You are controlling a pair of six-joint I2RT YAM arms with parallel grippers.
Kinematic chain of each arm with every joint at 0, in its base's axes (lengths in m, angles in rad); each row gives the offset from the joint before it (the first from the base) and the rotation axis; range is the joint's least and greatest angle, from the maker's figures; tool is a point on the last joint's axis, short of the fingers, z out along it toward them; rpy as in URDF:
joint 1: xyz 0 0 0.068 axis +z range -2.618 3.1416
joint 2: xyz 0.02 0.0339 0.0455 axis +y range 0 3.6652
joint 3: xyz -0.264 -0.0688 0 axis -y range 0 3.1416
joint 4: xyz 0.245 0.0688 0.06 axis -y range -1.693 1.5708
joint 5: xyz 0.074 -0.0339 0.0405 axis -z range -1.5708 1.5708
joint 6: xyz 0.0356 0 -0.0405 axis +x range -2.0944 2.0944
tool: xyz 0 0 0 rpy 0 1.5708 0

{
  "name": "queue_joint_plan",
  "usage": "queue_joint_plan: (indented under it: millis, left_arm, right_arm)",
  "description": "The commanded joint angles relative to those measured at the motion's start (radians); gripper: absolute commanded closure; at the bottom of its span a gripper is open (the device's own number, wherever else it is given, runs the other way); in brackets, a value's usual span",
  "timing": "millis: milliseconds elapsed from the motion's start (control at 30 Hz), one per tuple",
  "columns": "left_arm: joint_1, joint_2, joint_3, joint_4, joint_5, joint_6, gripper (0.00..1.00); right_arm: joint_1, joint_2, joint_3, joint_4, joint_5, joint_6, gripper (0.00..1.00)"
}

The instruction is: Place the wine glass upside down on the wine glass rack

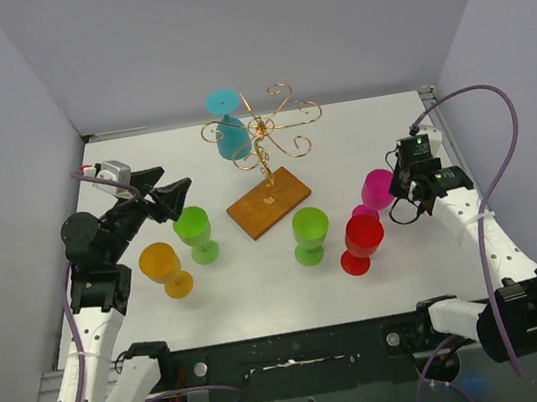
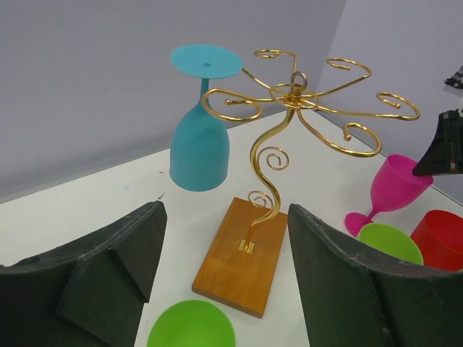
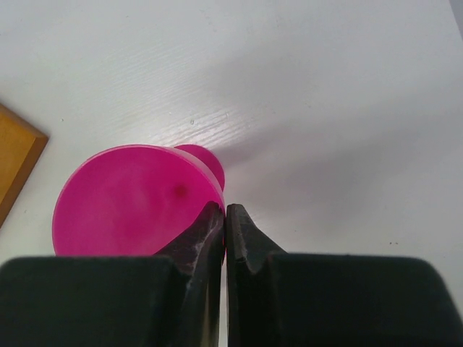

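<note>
The gold wire wine glass rack (image 1: pixel 260 133) stands on its brown wooden base (image 1: pixel 269 202) at mid-table. A teal wine glass (image 1: pixel 230 131) hangs upside down on one of its arms. The rack (image 2: pixel 293 94) and teal glass (image 2: pixel 200 148) also show in the left wrist view. My right gripper (image 3: pixel 225 211) is shut on the rim of a pink wine glass (image 3: pixel 130 202), one finger inside the bowl and one outside. That glass (image 1: pixel 376 190) stands upright on the table, right of the rack. My left gripper (image 1: pixel 169 198) is open and empty, left of the rack.
Upright glasses stand in front of the rack: a green one (image 1: pixel 193 230), an orange one (image 1: pixel 164 267), a second green one (image 1: pixel 310 232) and a red one (image 1: pixel 362 240) close to the pink glass. Grey walls enclose the table on three sides.
</note>
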Motion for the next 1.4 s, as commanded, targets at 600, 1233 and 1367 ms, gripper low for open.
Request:
queue_joint_plan:
  millis: [600,1233,1367]
  left_arm:
    - [-0.041,0.023,0.087,0.585,-0.088,-0.746,0.38]
    - [-0.124,0.192,0.294,0.217,-0.220,-0.941,0.58]
    - [-0.125,0.203,0.323,0.155,-0.204,-0.971,0.60]
  right_arm:
    - [-0.007,-0.313,0.186,0.456,0.032,-0.036,1.00]
    - [0.389,-0.125,0.319,0.987,-0.126,-0.105,1.00]
    - [0.527,-0.059,0.333,1.085,-0.065,-0.150,1.00]
